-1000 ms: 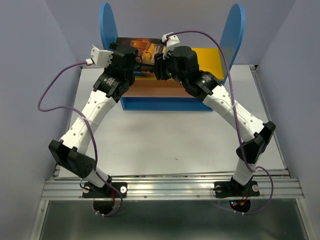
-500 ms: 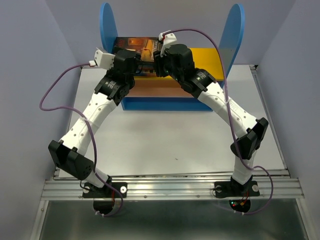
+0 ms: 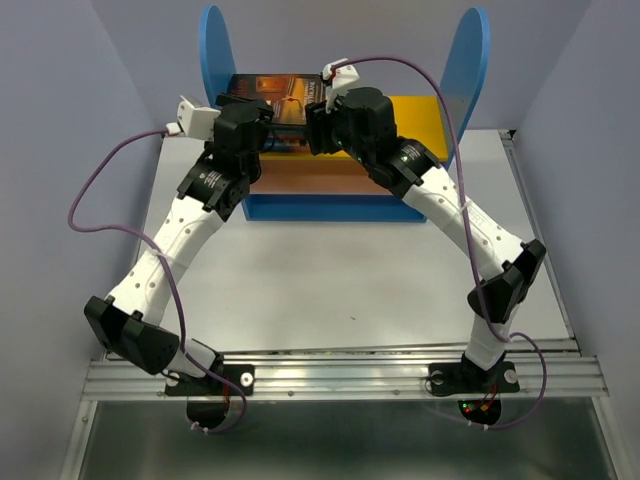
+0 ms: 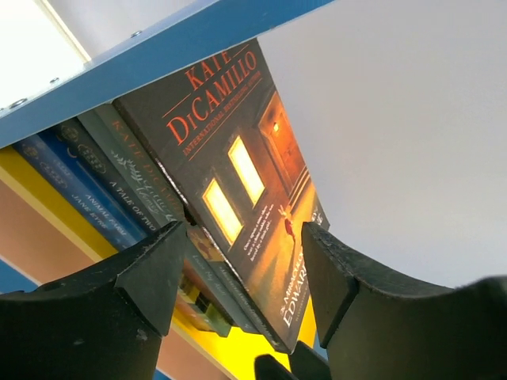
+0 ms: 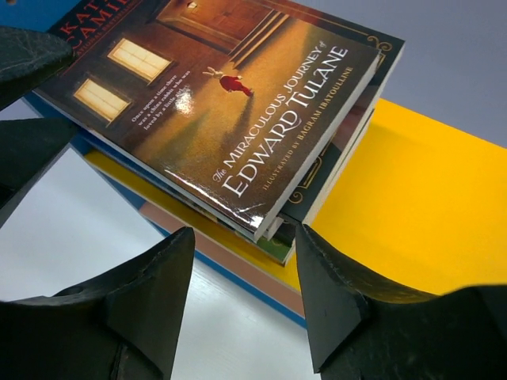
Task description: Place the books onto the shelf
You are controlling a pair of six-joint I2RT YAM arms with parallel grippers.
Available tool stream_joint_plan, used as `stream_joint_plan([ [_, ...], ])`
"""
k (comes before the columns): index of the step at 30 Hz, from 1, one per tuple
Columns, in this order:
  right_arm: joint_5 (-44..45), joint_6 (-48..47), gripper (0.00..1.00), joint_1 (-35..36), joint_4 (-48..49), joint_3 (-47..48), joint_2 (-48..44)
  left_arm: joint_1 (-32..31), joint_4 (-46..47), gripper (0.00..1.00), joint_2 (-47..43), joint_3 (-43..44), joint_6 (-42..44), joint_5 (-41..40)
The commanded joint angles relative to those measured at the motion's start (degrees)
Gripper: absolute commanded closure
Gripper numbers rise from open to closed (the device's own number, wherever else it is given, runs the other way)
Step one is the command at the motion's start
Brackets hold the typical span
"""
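Several books (image 3: 275,95) lie in a slanted stack on the yellow upper board (image 3: 418,112) of the shelf, leaning against its left blue panel (image 3: 214,48). The top book (image 5: 222,87) is a dark cover with lit windows, "The Miraculous Journey of Edward Tulane" (image 4: 238,158). Blue and dark spines (image 4: 95,190) show beneath it. My left gripper (image 4: 242,273) is open just short of the stack's left end (image 3: 265,135). My right gripper (image 5: 242,273) is open too, in front of the stack's right corner (image 3: 315,125), holding nothing. Neither touches the books.
The shelf's right blue panel (image 3: 468,60) stands far right, with a bare stretch of yellow board (image 5: 412,198) between it and the books. Below are the brown middle board (image 3: 320,175) and blue base (image 3: 330,208). The white table (image 3: 340,280) spreads in front.
My right gripper's jaws have widened and it has drawn slightly back from the stack. My left arm has shifted left and its elbow has dropped. The books still lean against the left panel.
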Motion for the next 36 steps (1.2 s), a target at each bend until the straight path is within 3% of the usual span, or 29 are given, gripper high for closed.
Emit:
stream_joint_plan([
  [1,3.35,-1.33,0.39,0.37,3.61,-1.31,-4.44,0.28,2.98,0.3,-1.36,0.23,1.82,-1.96],
  [6,4.23,-1.95,0.29,0.37,3.62,-1.4,-4.0,0.28,2.8,0.34,0.13,1.28,2.0,-1.26],
  [13,3.27,-2.39,0.24,-0.68,3.44,0.53,-1.81,0.98,3.07,0.38,1.36,2.25,1.82,-0.55],
  [23,-7.45,0.95,0.25,-4.19,2.82,4.13,1.62,1.68,2.89,0.39,1.37,2.43,1.12,-0.64],
  [30,-9.74,1.57,0.25,-4.73,3.0,4.84,2.5,1.68,3.94,0.39,-0.92,0.5,3.57,2.08],
  [34,-11.67,1.57,0.26,-4.73,2.91,5.71,3.29,1.68,7.01,0.36,-5.39,-4.24,6.04,3.49],
  [36,-12.2,1.65,0.27,-4.73,3.0,5.89,3.47,1.68,7.37,0.26,-6.98,-5.83,7.7,3.67],
])
